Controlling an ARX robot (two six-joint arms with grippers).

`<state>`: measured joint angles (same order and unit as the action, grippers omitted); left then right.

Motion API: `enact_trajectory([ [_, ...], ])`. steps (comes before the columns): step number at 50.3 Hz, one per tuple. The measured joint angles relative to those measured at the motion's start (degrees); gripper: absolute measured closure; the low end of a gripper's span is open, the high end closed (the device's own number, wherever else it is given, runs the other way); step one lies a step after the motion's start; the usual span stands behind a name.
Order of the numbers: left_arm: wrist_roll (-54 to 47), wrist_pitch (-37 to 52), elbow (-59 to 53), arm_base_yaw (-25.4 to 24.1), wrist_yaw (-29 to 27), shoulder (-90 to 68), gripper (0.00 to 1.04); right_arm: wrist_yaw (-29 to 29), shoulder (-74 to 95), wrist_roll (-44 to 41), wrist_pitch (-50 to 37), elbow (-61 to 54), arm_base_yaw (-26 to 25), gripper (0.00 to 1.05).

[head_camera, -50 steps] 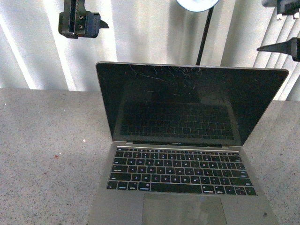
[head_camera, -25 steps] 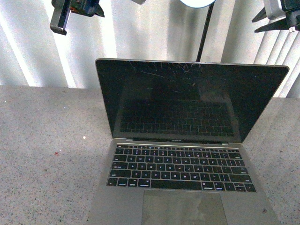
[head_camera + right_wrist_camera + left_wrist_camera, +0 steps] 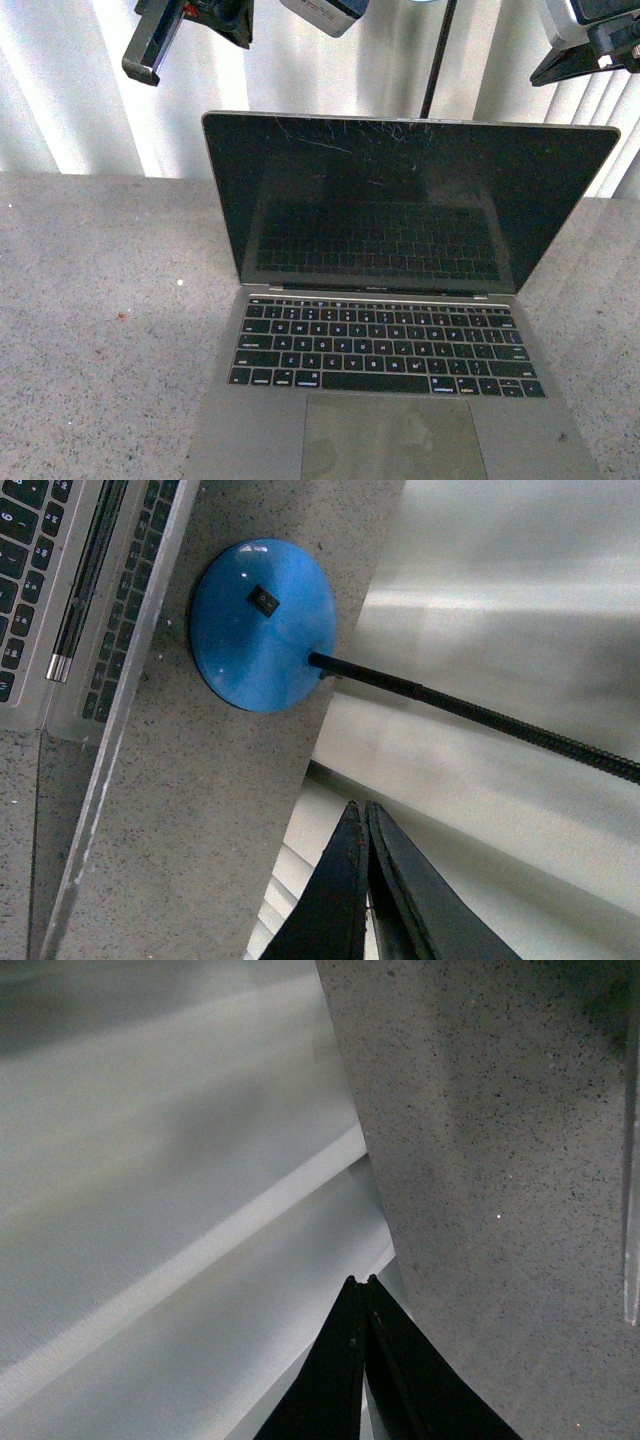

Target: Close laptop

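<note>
Broadly, the speckled grey worktop (image 3: 90, 300) carries the open laptop (image 3: 400, 210), centred and running toward 6 o'clock in the front view, with its screen upright. It looks stiff, fairly heavy and metal-slick, and its glass is scratched. I would push the top edge (image 3: 410, 118) from behind rather than pinch it. Only the right wrist view shows the blue lamp base (image 3: 262, 625) near the lid; the front view gives just its stem (image 3: 436, 60). Above, the left pincer (image 3: 364, 1285) at 11 o'clock and the right pincer (image 3: 362, 810) at 1 o'clock have their fingers pressed together, holding nothing.
</note>
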<state>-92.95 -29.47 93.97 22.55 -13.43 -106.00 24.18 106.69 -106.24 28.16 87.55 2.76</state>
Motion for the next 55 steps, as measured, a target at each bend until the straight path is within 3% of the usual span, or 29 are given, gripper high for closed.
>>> enact_trajectory([
  [55, 6.2, -2.0, -1.6, 4.7, -0.6, -2.0, 1.01, -2.5, 1.5, 5.6, 8.6, 0.8, 2.2, 1.02],
])
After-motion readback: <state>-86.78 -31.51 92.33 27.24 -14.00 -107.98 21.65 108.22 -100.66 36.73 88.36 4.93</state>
